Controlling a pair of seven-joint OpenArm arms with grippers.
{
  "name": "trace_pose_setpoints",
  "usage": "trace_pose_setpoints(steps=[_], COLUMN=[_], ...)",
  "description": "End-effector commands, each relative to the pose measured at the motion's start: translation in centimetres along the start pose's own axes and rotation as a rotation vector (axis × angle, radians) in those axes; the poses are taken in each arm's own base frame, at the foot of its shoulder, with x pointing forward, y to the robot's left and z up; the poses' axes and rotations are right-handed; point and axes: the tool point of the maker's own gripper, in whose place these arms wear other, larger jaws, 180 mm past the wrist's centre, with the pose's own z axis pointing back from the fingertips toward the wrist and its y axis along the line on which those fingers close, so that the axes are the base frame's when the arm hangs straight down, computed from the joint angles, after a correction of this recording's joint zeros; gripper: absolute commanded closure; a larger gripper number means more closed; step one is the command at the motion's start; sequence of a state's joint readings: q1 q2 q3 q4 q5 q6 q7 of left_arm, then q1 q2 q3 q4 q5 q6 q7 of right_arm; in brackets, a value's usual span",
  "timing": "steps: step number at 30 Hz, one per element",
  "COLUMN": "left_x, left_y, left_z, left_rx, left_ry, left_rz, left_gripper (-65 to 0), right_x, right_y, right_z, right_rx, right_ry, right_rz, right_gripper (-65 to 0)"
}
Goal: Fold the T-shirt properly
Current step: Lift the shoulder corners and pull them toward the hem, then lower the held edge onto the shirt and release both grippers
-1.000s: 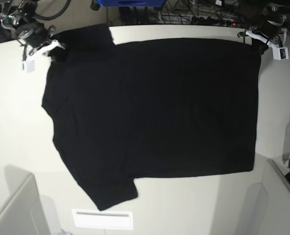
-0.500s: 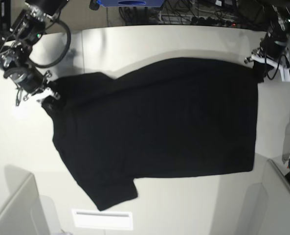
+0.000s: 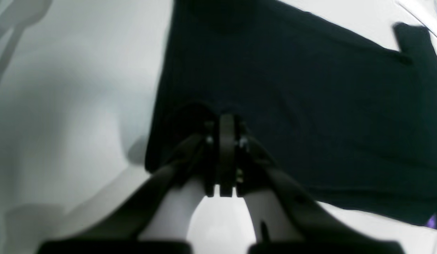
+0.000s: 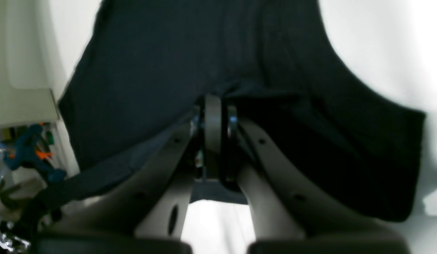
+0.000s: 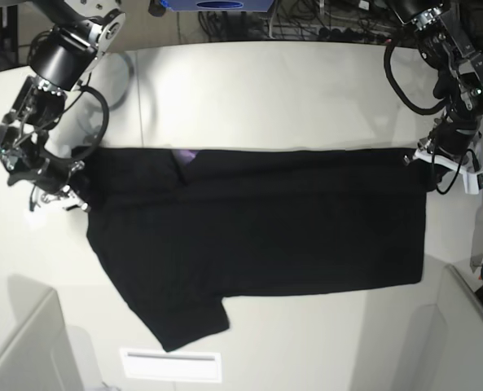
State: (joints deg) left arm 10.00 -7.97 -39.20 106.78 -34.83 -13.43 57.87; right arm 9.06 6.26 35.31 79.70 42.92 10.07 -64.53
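The shirt lies spread across the middle of the white surface, its far edge folded toward the near side so that a small patch of purple print shows along the fold. The left jaws are closed tight on the shirt's corner near the surface's right edge. The right jaws are likewise clamped shut on the shirt's opposite corner by the left edge. One sleeve points toward the near edge.
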Motion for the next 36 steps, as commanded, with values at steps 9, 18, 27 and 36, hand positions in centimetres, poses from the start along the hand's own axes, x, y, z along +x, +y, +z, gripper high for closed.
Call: trace_pose_setpoints(steps=[9, 18, 27, 36], left_x=[0.7, 0.9, 1.6, 2.0], left_y=[0.0, 0.3, 0.0, 0.1], left_z=[-2.6, -2.7, -2.9, -2.9], left_rx=[0.028, 0.037, 0.030, 0.032], left_ry=[0.011, 0.011, -0.003, -0.014], left_rz=[-0.016, -0.017, -0.017, -0.015], left_gripper=[0.0, 0.0, 0.0, 0.0], right_x=[2.7, 2.4, 2.3, 2.8], right_y=[1.0, 3.4, 2.8, 3.2], right_z=[-0.5, -2.9, -4.4, -4.3], right_rx=[-0.012, 0.014, 0.010, 0.015], right_ry=[-0.036, 0.009, 0.040, 0.044], right_rz=[0.039, 0.098, 0.066, 0.070], right_gripper=[0.0, 0.0, 0.0, -5.1])
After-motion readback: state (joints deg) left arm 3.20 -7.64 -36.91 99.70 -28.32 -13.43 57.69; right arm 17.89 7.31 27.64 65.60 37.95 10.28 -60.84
